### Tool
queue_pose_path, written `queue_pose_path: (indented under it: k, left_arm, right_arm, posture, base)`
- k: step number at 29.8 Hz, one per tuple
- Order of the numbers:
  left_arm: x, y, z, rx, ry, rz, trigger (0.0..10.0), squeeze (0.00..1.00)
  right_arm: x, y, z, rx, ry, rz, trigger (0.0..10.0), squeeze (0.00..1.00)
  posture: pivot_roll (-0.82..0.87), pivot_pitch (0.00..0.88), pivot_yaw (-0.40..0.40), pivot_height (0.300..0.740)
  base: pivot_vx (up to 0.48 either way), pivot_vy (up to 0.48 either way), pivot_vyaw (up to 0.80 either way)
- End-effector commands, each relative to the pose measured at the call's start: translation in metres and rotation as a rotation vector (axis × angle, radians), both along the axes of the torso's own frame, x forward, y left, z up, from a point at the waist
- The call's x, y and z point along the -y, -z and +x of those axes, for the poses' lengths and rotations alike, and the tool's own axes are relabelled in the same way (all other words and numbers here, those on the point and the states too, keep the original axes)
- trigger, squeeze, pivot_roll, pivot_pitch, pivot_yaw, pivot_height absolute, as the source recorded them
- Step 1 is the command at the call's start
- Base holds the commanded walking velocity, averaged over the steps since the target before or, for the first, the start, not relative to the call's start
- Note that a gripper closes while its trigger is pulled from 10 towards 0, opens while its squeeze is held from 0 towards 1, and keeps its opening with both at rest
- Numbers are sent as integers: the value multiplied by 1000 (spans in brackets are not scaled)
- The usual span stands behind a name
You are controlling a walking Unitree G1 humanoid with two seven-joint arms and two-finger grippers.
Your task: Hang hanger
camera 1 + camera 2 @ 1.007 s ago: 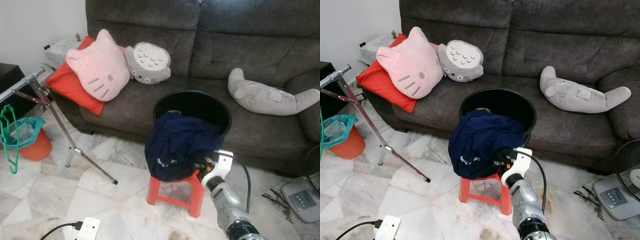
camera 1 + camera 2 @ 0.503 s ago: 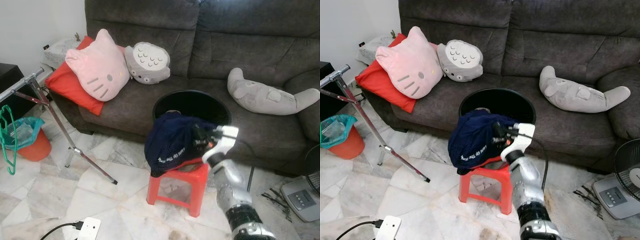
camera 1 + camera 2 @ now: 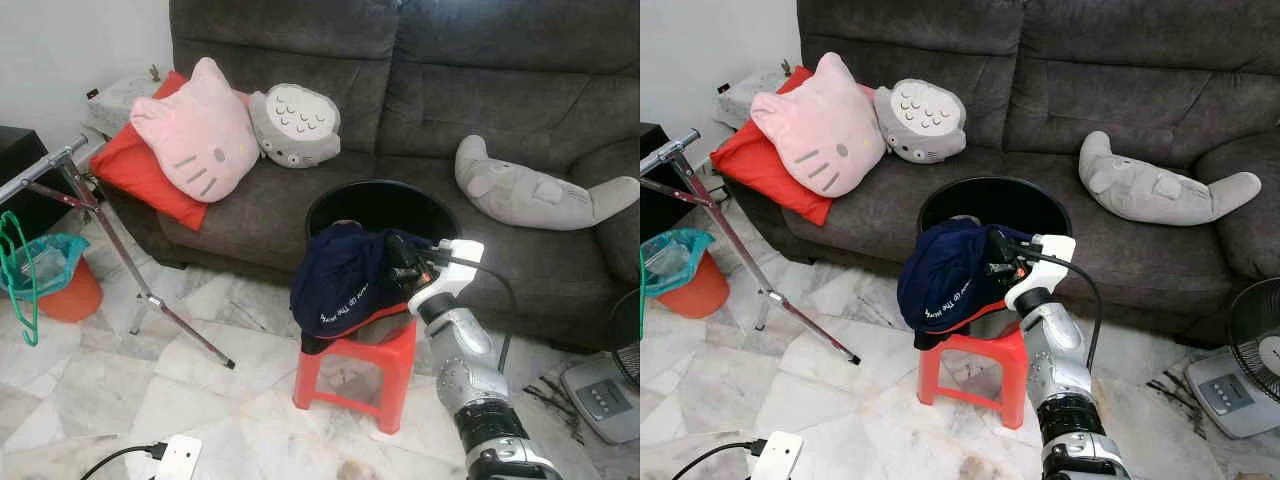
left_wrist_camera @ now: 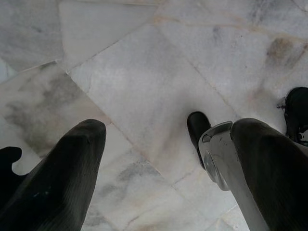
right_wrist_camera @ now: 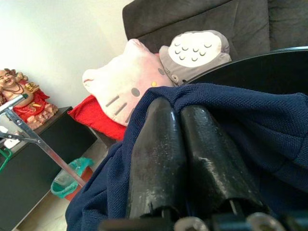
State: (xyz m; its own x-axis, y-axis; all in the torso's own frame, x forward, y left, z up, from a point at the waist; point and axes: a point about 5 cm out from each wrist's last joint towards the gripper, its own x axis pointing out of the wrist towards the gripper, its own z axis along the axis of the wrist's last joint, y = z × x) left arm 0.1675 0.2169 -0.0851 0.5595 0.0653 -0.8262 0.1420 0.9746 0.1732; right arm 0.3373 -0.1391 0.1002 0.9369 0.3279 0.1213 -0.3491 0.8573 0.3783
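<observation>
Early: right gripper [image 3: 398, 262] clenched on navy shirt [image 3: 345, 285] over the stool [image 3: 352, 371]; left gripper [image 4: 159, 144] released; green hanger [image 3: 20, 275] far left, untouched.

- The green plastic hanger [image 3: 20, 275] is cut off by the left edge of the left eye view; its far side cannot be seen.
- The dark navy mesh shirt [image 3: 345, 285] hides the front rim of the round black laundry basket [image 3: 385, 205] and the seat of the red plastic stool [image 3: 360, 365].
- The right gripper [image 5: 180, 144] fingertips are buried in the shirt's folds.
- A metal rack pole [image 3: 45, 170] runs past the frame.
</observation>
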Motion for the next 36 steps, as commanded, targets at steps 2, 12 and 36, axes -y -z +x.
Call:
queue_pose_path:
  k: [2, 12, 36]
  left_arm:
    - [-3, 1, -4, -13, 15, 19, 10000, 0]
    - [-3, 1, -4, -14, 16, 19, 10000, 0]
    - [-2, 3, -9, -31, 38, 18, 10000, 0]
  right_arm:
    - [-2, -5, 2, 13, -3, -2, 0, 0]
    - [1, -8, 3, 17, 8, -3, 0, 0]
    - [68, -7, 36, -315, 376, -249, 10000, 0]
  posture:
    - [22, 0, 21, 740]
    - [22, 0, 21, 740]
    - [17, 0, 26, 740]
  base:
    - [0, 0, 0]
    - [0, 0, 0]
    - [0, 0, 0]
